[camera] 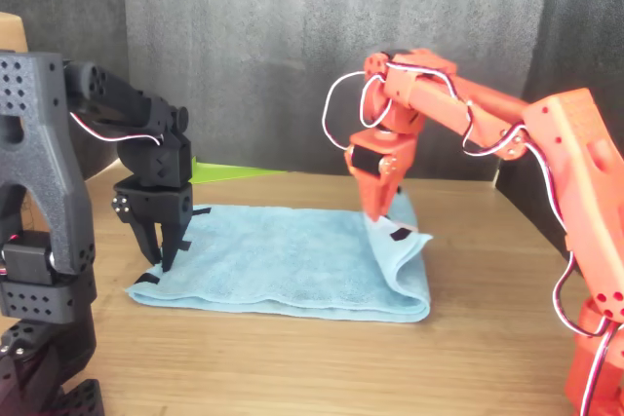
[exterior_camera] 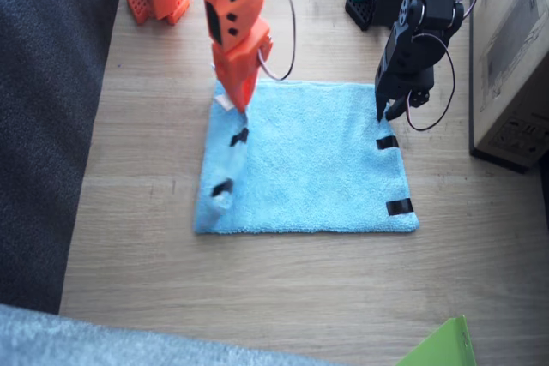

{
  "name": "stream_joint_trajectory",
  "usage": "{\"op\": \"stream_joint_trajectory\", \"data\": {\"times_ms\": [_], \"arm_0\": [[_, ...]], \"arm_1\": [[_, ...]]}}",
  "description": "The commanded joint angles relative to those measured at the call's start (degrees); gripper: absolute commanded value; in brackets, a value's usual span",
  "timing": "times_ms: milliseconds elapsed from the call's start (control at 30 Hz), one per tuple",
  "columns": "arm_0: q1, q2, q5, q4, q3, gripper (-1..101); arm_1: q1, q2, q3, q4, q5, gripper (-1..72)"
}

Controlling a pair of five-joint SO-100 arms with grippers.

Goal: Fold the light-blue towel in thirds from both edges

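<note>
Sheet [exterior_camera: 442, 345], bright green, at near right table [exterior_camera: 283, 297] corner, light-blue towel [exterior_camera: 317, 169] spread mid-table, left short edge lifted and curled inward, right gripper [exterior_camera: 241, 99], orange, pinching that edge, left gripper [exterior_camera: 390, 109], black, jaws spread over right edge's far corner, cardboard box [exterior_camera: 515, 57] far right.

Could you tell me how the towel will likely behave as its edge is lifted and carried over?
The towel is probably floppy: its lifted edge droops and curls below the right tool. It seems light, rising without dragging the rest. Its fluffy pile likely grips the table rather than sliding.
</note>
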Motion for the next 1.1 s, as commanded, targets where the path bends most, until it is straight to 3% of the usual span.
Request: {"op": "stream_joint_trajectory", "data": {"times_ms": [0, 100, 267, 567, 867, 1067], "arm_0": [[0.09, 2.46, 0.44, 0.18, 0.35, 0], [0.00, 2.46, 0.26, 0.18, 0.35, 0], [-0.18, 2.46, 0.00, 0.18, 0.35, 0], [-0.44, 2.64, -0.26, 0.18, 0.53, 0], [-2.46, 6.24, -0.18, 3.78, -2.81, 0], [-1.76, 9.23, 2.11, 11.78, -11.78, 0]], "arm_1": [[2.55, 0.09, -3.96, 0.88, 0.70, 0.0], [4.13, -1.14, -6.15, 0.88, 0.70, 0.0], [5.98, -1.32, -7.47, 0.88, -0.09, 25.9], [1.93, 6.24, -4.39, 0.97, 0.26, 26.8], [-17.40, 17.49, 12.13, 0.44, -1.58, 22.4], [-23.82, 23.12, 24.87, -5.54, -3.78, 22.7]]}}
